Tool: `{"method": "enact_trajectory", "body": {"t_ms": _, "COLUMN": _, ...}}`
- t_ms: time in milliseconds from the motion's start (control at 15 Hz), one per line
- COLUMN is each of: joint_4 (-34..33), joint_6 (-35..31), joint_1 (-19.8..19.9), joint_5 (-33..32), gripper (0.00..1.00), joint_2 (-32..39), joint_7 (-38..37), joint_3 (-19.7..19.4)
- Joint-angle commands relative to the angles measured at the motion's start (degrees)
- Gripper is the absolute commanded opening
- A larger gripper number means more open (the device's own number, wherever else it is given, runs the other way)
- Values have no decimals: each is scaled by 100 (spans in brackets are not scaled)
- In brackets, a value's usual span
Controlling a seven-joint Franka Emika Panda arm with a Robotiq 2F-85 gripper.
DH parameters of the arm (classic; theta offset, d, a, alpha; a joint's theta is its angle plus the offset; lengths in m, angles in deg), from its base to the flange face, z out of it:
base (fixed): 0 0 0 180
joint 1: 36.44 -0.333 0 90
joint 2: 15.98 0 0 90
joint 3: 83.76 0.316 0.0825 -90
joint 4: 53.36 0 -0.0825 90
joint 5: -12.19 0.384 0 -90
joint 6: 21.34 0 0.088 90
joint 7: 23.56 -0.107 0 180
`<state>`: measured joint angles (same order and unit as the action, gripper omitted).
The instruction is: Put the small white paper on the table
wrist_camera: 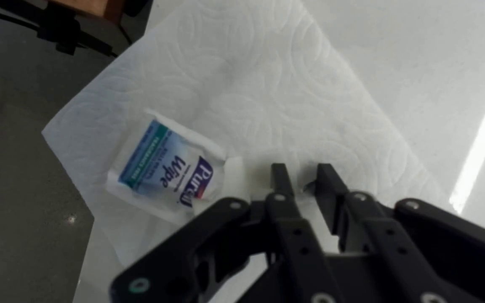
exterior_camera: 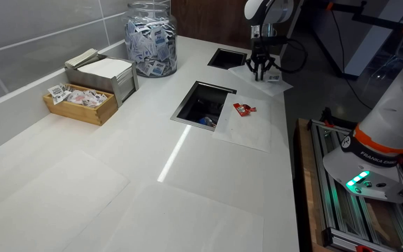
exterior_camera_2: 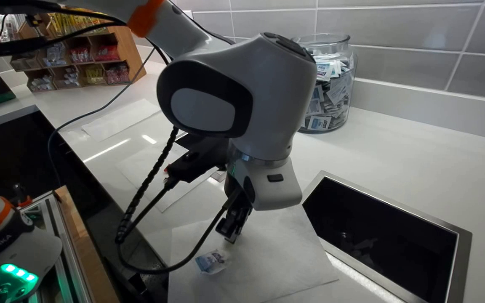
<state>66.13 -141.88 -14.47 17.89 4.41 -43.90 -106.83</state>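
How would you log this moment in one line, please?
gripper: narrowly open | paper towel: on table, corner overhanging | Purell packet: on towel, beside gripper

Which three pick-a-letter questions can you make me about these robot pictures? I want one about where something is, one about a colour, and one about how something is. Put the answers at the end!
1. Where is the gripper?
A) Inside the wooden box
B) Over a white paper towel on the table
C) Down on the floor

2. What colour do the lights on the robot's base glow?
A) Red
B) Purple
C) Green

3. How is the big glass jar?
A) Upright, with packets inside
B) Upright and empty
C) Lying on its side

Answers:
1: B, because the wrist view shows the paper towel beneath the gripper.
2: C, because both exterior views show the green glow.
3: A, because the jar stands up and the packets show through its glass.
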Motion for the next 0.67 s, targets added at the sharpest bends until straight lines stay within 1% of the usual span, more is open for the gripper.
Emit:
{"method": "enact_trajectory", "body": {"t_ms": 0, "joint_4": -79, "joint_6": -13, "joint_1": -12, "joint_5": -81, "gripper": 0, "joint_2": 68, "joint_7": -70, "joint_3": -41}}
{"method": "enact_trajectory", "body": {"t_ms": 200, "joint_4": -70, "joint_6": -62, "joint_1": -17, "joint_5": -73, "gripper": 0, "joint_2": 0, "joint_7": -57, "joint_3": -40}}
{"method": "enact_trajectory", "body": {"t_ms": 467, "joint_4": 38, "joint_6": -153, "joint_1": -39, "joint_5": -81, "gripper": 0, "joint_2": -284, "joint_7": -22, "joint_3": -47}}
{"method": "enact_trajectory", "body": {"t_ms": 600, "joint_4": 37, "joint_6": -102, "joint_1": -27, "joint_5": -66, "gripper": 0, "joint_2": -362, "joint_7": -2, "joint_3": -40}}
